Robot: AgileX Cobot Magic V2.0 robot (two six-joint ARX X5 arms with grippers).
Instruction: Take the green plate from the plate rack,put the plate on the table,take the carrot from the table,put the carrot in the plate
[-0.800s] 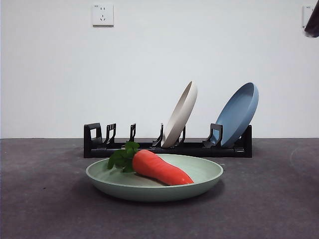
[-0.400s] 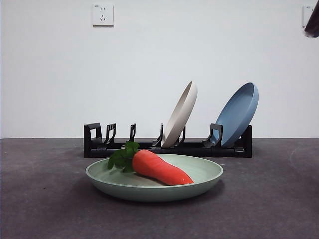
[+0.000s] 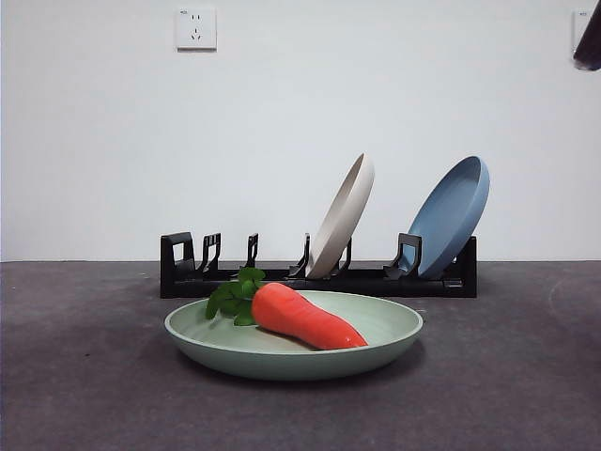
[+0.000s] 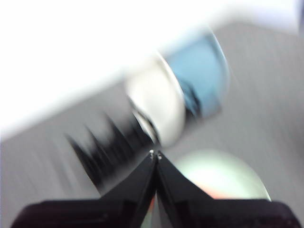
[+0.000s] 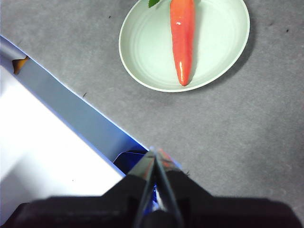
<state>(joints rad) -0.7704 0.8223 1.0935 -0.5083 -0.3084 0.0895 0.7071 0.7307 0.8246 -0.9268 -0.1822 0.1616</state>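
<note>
The green plate (image 3: 293, 343) lies flat on the table (image 3: 507, 395) in front of the plate rack (image 3: 319, 278). The carrot (image 3: 305, 318) lies in the plate, leaves to the left. In the right wrist view the plate (image 5: 142, 52) and carrot (image 5: 182, 38) show from above; my right gripper (image 5: 156, 154) is shut and empty, held high and away from them. My left gripper (image 4: 155, 154) is shut and empty; its view is blurred, with the plate (image 4: 223, 178) and the rack (image 4: 109, 147) beyond it. One arm shows as a black tip (image 3: 589, 42) at the top right corner.
A beige plate (image 3: 341, 217) and a blue plate (image 3: 449, 217) lean in the rack's right slots; its left slots stand bare. A white wall with a socket (image 3: 195, 28) is behind. A blue-edged white board (image 5: 57, 142) borders the table beside my right gripper.
The things have not moved. The whole front picture has shifted a few pixels to the right.
</note>
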